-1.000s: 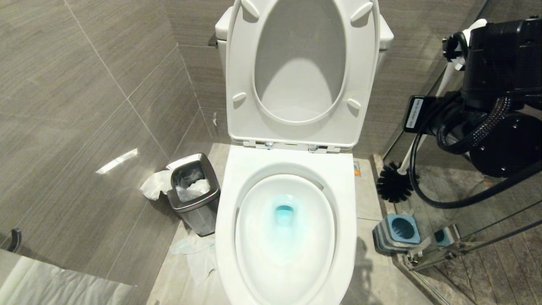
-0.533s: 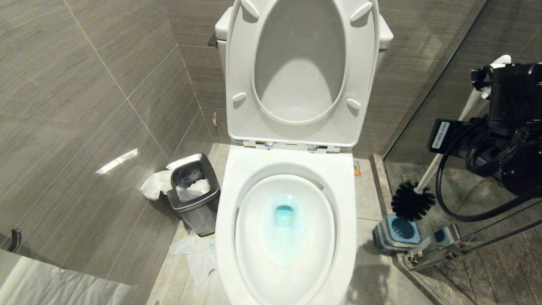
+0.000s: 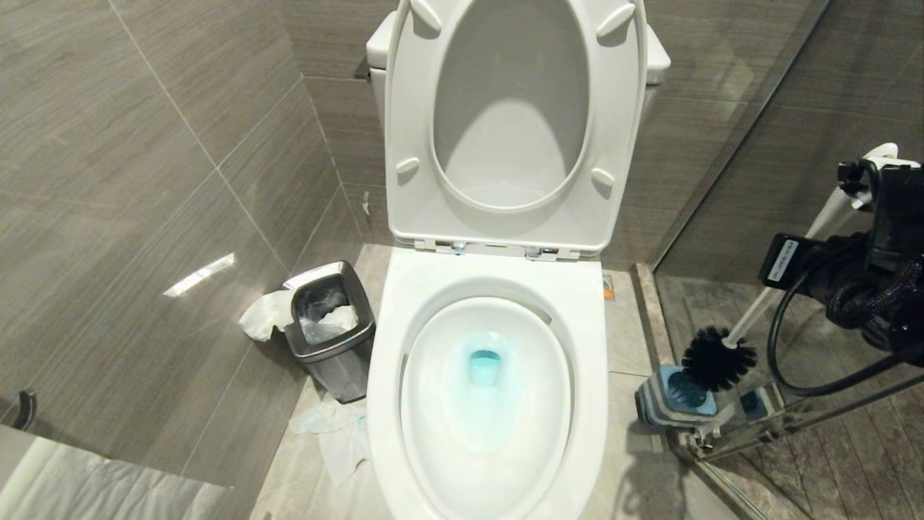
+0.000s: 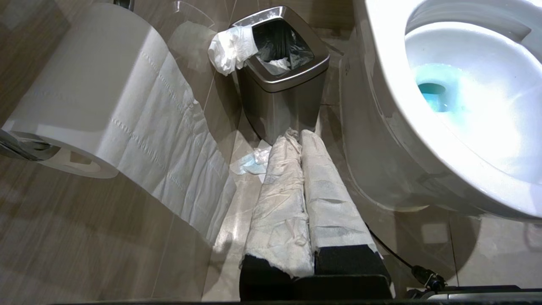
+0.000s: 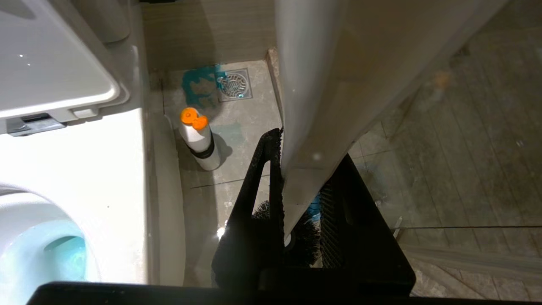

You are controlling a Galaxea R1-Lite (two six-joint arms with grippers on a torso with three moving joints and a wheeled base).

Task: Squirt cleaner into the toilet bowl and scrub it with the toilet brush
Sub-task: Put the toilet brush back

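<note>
Right gripper (image 5: 279, 203) clamped on brush (image 3: 718, 357) handle, at right edge of head view. Brush tilted, bristle head down, just above blue-topped holder (image 3: 675, 397) on floor right of bowl (image 3: 487, 289). Bowl open, seat up, blue water at bottom. Left gripper (image 4: 302, 140) low beside bowl, fingers (image 4: 281, 190) paper-wrapped, pressed together, empty. Bin (image 3: 332, 328) left of bowl. Orange-capped bottle (image 5: 197, 137) upright on floor beside bowl.

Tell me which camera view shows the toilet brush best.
The head view: the whole toilet brush shows there, white handle slanting from the right hand down to the black bristle head just above its blue-topped holder. The right wrist view gives only a close stretch of handle and some bristles between the fingers. The left wrist view misses it.
</note>
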